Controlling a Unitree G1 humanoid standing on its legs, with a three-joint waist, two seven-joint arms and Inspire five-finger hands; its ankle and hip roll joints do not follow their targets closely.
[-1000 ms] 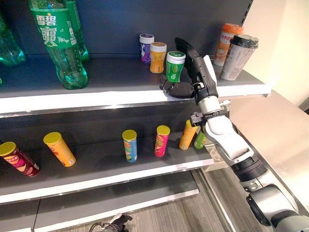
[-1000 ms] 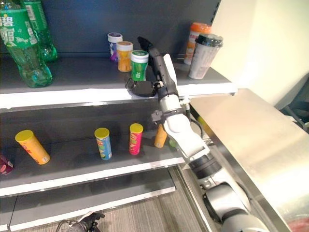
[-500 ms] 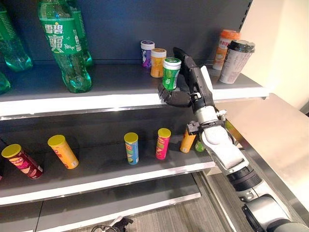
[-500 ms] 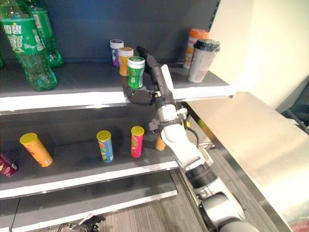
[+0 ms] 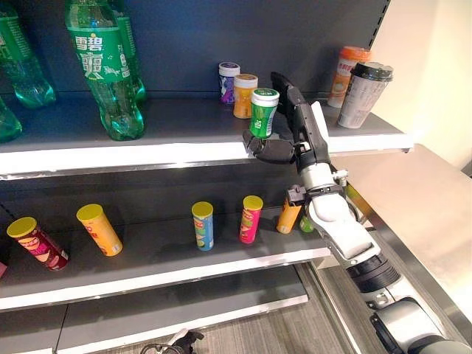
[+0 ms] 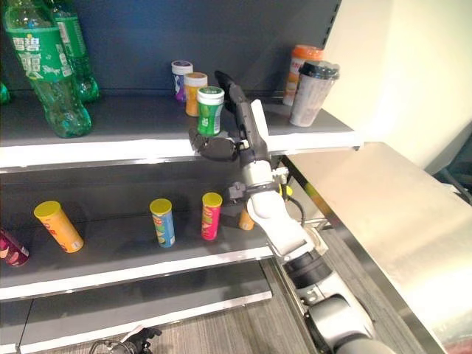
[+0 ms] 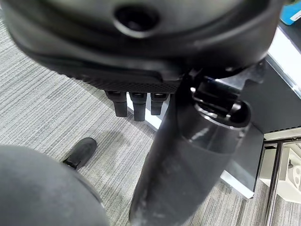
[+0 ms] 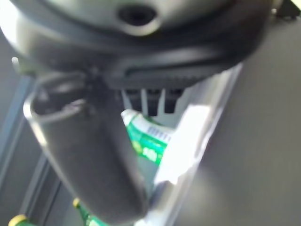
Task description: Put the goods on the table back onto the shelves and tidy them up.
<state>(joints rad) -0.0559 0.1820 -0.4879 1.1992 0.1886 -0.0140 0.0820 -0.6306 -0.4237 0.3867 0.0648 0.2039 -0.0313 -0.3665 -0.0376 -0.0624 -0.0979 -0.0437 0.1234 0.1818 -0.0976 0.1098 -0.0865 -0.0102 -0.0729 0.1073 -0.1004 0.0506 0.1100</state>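
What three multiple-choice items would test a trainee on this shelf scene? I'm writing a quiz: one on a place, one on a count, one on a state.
1. Where does the green white-capped jar stand?
A. top shelf, by its front edge
B. lower shelf
C. steel table

2. How many small jars stand in that row on the top shelf?
A. one
B. three
C. five

3. How is the right hand?
A. fist closed tight around the jar
B. resting on the table
C. open beside the jar

Answers: 1 A, the green jar stands on the top shelf near the edge. 2 B, green jar, orange jar and purple jar. 3 C, the right hand has straight fingers beside the jar, thumb low in front.
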